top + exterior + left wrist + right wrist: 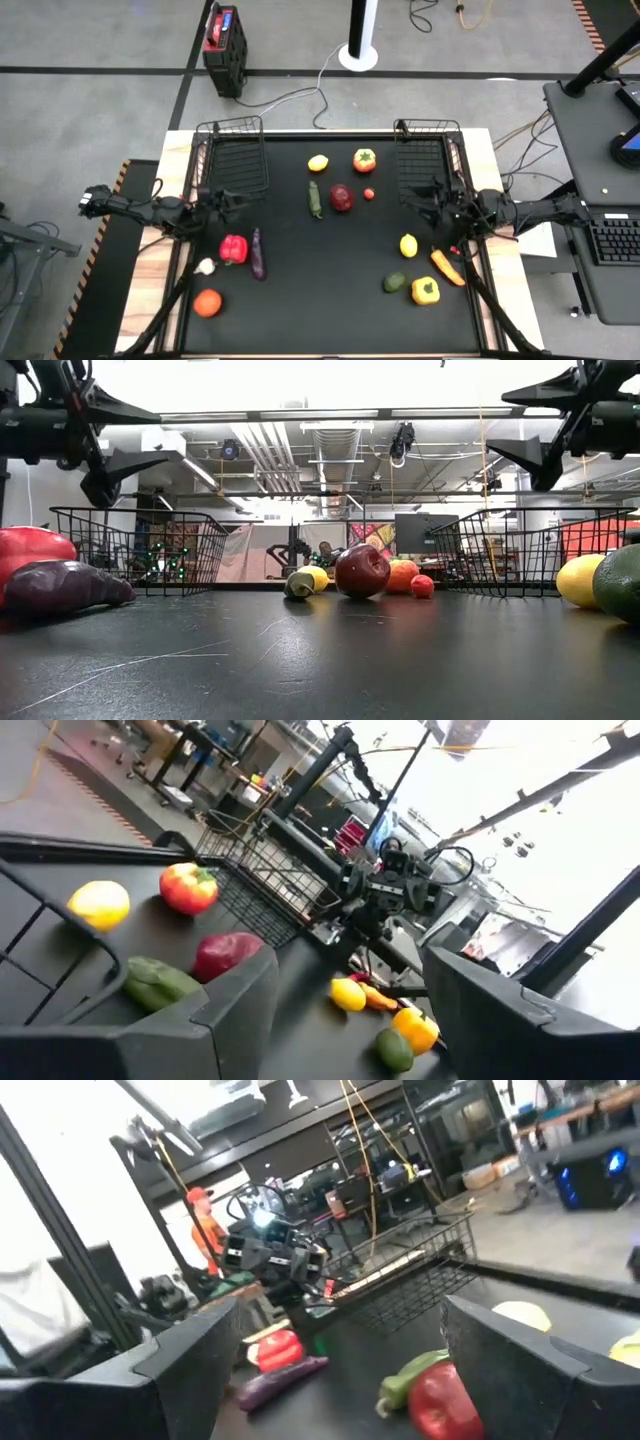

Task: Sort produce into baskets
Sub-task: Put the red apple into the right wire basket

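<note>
Lying just beside the left hand (236,203) — red pepper (233,248).

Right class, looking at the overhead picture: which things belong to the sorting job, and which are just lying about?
Part of the job:
- left basket and right basket
- produce on the table: lemon, red pepper, eggplant, carrot, yellow pepper, and the rest

Just lying about:
- red-and-black box on the floor
- keyboard on the side desk
</note>
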